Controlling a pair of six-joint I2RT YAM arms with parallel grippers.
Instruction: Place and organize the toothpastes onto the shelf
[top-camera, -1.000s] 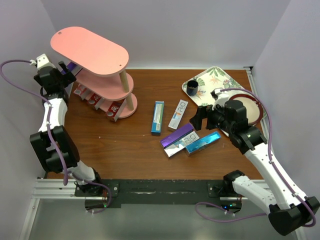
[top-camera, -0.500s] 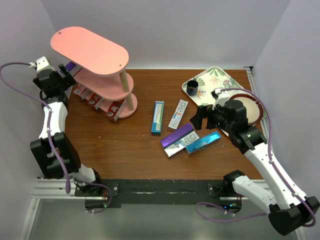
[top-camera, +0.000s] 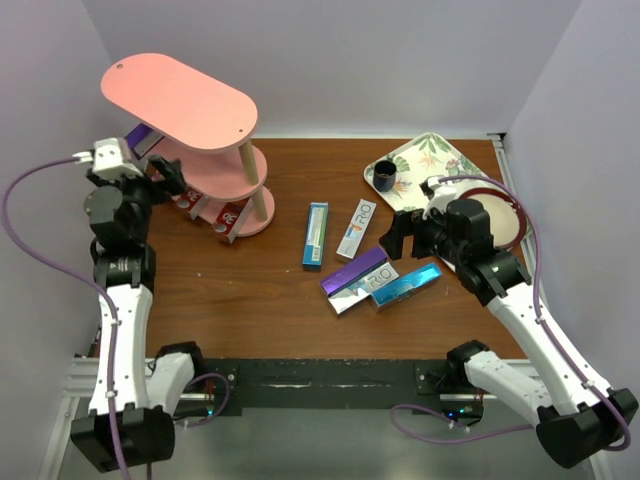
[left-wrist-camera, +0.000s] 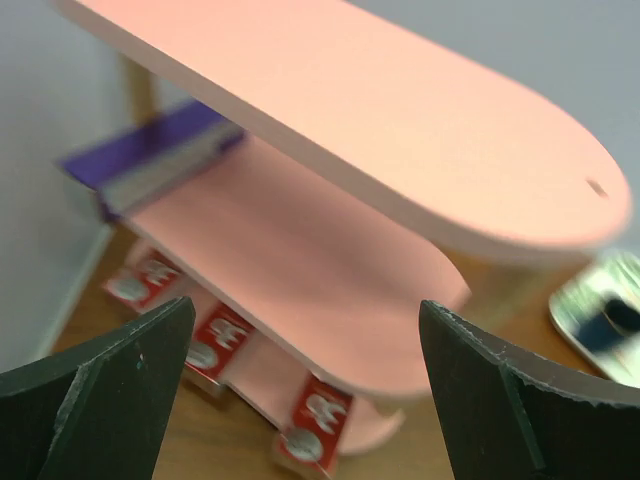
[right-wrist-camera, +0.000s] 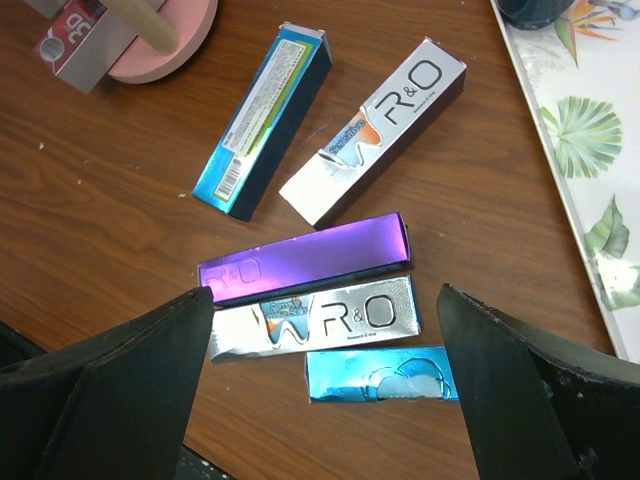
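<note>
**A:** Brown wooden table (top-camera: 250, 300), pale walls. How do the arms sit?

**B:** The left gripper (left-wrist-camera: 305, 310) gapes wide and empty, aimed at the pink shelf (top-camera: 180, 95) from its left end, with the arm rising steeply from its base. A purple carton (left-wrist-camera: 150, 160) lies on the middle board, and red cartons (top-camera: 228, 217) lie on the bottom one.

**A:** And the right?

**B:** The right gripper (top-camera: 393, 236) hangs spread and empty over five loose cartons (right-wrist-camera: 305, 255) mid-table, elbow bent.

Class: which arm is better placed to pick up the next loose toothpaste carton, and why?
Right, probably: the right gripper hangs open above the purple carton; the left gripper is at the shelf.
</note>
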